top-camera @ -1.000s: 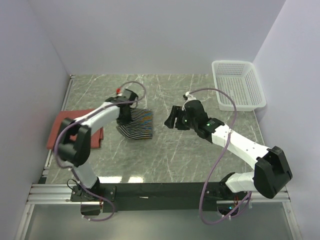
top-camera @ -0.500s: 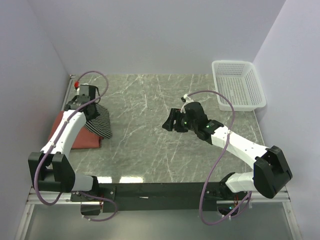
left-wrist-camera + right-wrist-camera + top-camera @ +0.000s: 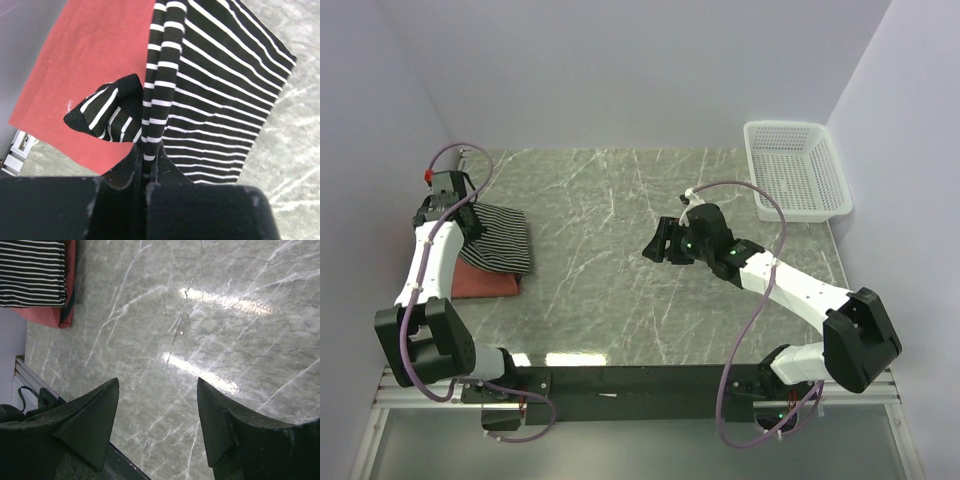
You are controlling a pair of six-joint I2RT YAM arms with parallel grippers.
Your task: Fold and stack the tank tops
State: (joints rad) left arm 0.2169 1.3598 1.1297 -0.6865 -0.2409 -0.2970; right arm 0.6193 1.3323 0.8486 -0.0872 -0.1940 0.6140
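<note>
Top external view first, biggest stuff down: the marble table (image 3: 620, 300) took up most of the shot, and the white basket (image 3: 798, 170) sat at its far right corner doing nothing. Your left arm (image 3: 425, 260) had swung about as far from the basket as the table goes, and it carried the striped top (image 3: 500, 240) along with it. A second before, that top was hanging a little nearer the basket, just beside the brick-red top. By this moment it was lying folded on the brick-red top (image 3: 485, 284), at the table edge opposite the basket.

The left gripper (image 3: 145, 162) was pinched tight on a fold of the striped cloth, with one black-trimmed corner flopped up beside the jaws. The right gripper (image 3: 660, 243) hadn't budged: jaws spread wide over bare marble, roughly halfway between the basket and the stack, holding nothing.

So I'd say you were basically at the stacking step for this one: let go, then maybe flatten that loose corner. I couldn't spot the mustard top anywhere, so no idea whether it was under the red one.
</note>
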